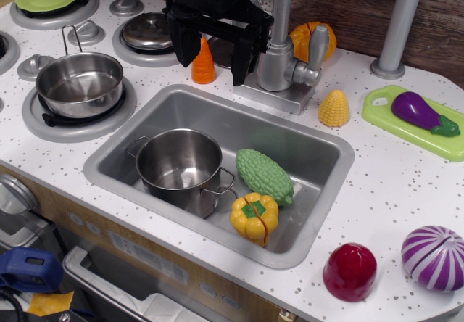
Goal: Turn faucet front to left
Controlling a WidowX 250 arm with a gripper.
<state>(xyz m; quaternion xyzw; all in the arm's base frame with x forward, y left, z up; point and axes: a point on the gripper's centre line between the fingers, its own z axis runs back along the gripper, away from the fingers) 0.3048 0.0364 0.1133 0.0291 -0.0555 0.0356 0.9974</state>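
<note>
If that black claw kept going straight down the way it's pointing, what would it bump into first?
Probably the white countertop or the back rim of the sink, between the orange carrot and the faucet. The open gripper points downward there, but depth from this one view is unclear.

Bright, even light falls from overhead on my white speckled worktop (pixel 377 184), and the shadows under things are short and soft. Glare sits on the pot in the sink (pixel 181 164), the saucepan on the burner (pixel 80 83) and the round steel lid (pixel 147 30), with a small highlight on the red half-ball (pixel 349 271). My black fingers (pixel 217 43) read as a dark mass with little detail. Focus is fair across the middle; the lower left corner, by the blue object (pixel 25 267), is dimmer and softer.
</note>
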